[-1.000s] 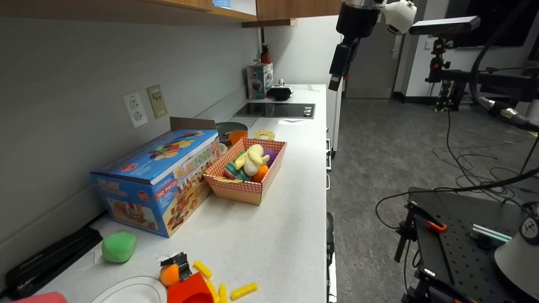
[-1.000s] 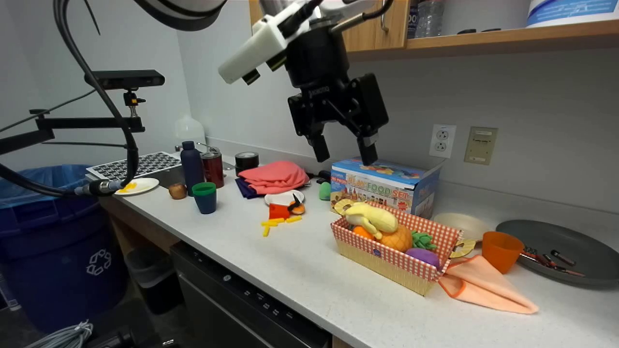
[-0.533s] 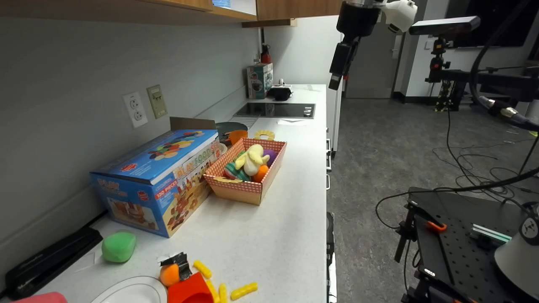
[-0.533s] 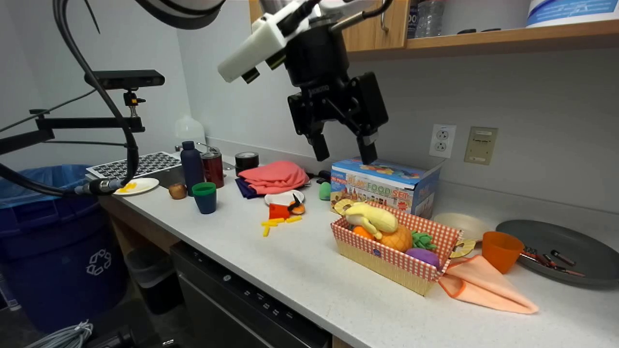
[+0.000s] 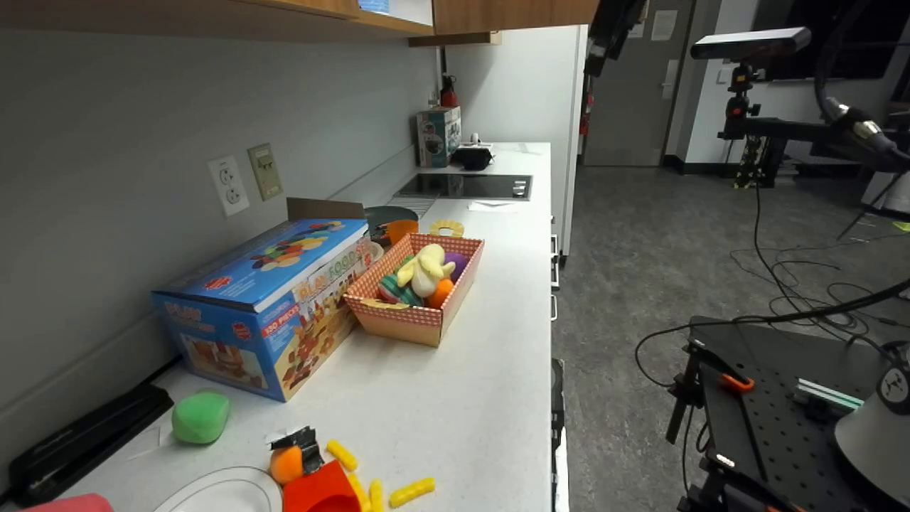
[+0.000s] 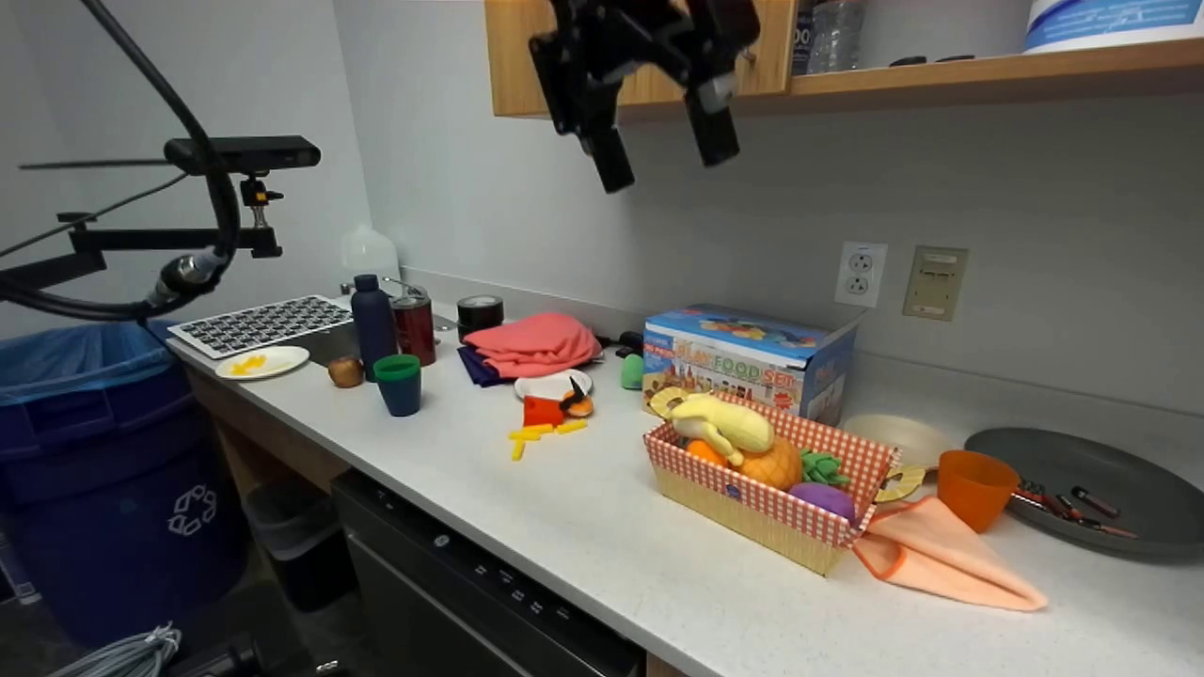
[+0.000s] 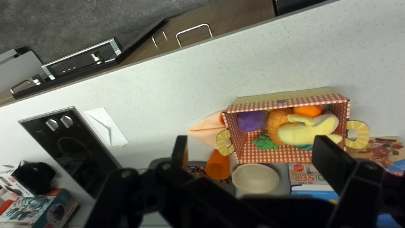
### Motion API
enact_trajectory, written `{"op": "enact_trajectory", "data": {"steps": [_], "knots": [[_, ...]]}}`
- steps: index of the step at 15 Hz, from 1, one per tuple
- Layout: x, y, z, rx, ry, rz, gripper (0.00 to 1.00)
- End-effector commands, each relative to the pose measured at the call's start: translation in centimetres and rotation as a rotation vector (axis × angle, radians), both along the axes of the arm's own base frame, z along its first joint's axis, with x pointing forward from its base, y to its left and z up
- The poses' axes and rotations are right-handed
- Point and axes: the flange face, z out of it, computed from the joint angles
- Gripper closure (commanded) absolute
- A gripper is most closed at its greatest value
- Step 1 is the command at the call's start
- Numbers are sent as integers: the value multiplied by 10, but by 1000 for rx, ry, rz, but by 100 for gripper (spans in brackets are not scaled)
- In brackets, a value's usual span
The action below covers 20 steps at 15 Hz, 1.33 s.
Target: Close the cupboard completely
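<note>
A robot's gripper (image 6: 663,165) hung in midair, jaws apart, nothing between them. Above the counter (image 6: 564,508), the wall cupboard (image 6: 941,83) stood partly open, a bottle (image 6: 835,38) and a tub (image 6: 1119,26) exposed inside; its door (image 5: 515,14) seemed swung outward, and pushing it closed was, by all appearances, the whole job left.

Ext. views share basket (image 6: 743,510), from opp. sides, wrist view looking down

black gripper (image 6: 667,162), slightly tilted, pointing downward (spread wide)
</note>
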Motion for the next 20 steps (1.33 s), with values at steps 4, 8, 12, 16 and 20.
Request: {"op": "enact_trajectory", "data": {"steps": [4,8,12,16,20], "knots": [[-26,-7,48,-33,-53,-37,0],[-29,-8,56,-41,-62,-42,0],[-29,-8,55,-50,-52,-47,0],[-26,-8,54,-56,-87,-86,0],[-23,-8,55,-70,-143,-144,0]]}}
